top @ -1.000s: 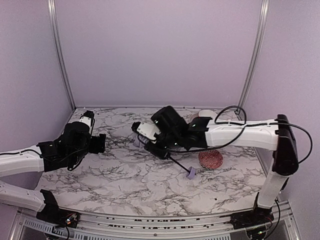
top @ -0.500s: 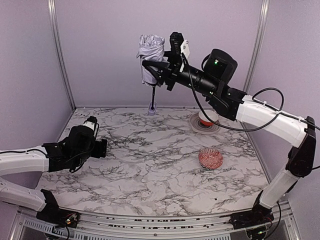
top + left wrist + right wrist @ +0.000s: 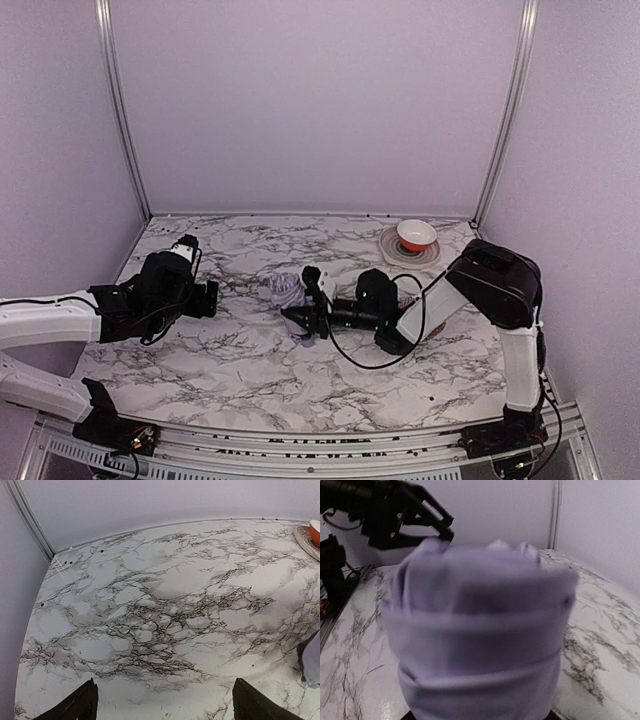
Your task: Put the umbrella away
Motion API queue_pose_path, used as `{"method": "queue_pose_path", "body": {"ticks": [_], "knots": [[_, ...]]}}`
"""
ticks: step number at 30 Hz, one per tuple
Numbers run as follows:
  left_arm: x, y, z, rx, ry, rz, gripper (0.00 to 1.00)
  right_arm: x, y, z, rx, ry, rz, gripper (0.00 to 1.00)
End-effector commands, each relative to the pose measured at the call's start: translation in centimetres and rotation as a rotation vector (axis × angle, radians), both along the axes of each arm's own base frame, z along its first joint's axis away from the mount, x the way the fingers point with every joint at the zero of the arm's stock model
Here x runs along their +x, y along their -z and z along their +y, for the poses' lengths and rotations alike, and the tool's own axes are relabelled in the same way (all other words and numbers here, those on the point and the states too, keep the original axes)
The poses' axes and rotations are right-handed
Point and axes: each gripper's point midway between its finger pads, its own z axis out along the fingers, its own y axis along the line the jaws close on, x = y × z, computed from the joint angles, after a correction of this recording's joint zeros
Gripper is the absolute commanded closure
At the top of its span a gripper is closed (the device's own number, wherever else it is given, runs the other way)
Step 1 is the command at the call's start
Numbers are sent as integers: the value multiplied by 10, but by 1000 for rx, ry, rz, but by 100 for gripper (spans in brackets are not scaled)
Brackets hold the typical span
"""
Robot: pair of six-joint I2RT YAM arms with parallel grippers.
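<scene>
Umbrella [image 3: 287, 290]: folded into a pale lavender bundle near the middle of the marble table [image 3: 250, 370], low over its surface. It fills the right wrist view, blurred.
Right gripper [image 3: 308, 305]: at 4 o'clock of the bundle, clamped on the umbrella. Its fingers are hidden in its own camera.
Left gripper [image 3: 165, 705]: jaws spread wide and holding nothing, at 9 o'clock of the umbrella and apart from it.
Orange bowl [image 3: 416, 235]: sits on a plate [image 3: 390, 250], at 1 o'clock on the table.

Left fingers [image 3: 75, 709] wide apart.
</scene>
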Motion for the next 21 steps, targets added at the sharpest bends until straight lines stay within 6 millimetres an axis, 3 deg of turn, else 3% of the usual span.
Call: {"method": "queue_pose_path", "body": {"ticks": [1,3,6,12,13,16,19,21], "knots": [[6,-13,-3,-4,2,-18,6,-21,17,-7,31,-43,30,100],[6,-13,-3,-8,2,-18,6,-18,13,-9,14,-24,19,100],[6,-13,-7,-13,22,-15,5,-13,-8,-2,-8,-25,-25,100],[6,-7,-9,5,30,5,6,8,-75,6,-24,67,-110,100],[5,-8,-8,4,30,4,5,17,-73,6,-85,120,-82,100],[4,-7,-6,9,26,1,5,57,-92,3,-211,336,1,96],[5,-7,-5,16,23,1,5,87,-85,-18,-313,564,139,96],[7,-5,-5,23,5,5,5,96,-80,-31,-312,672,218,94]]}}
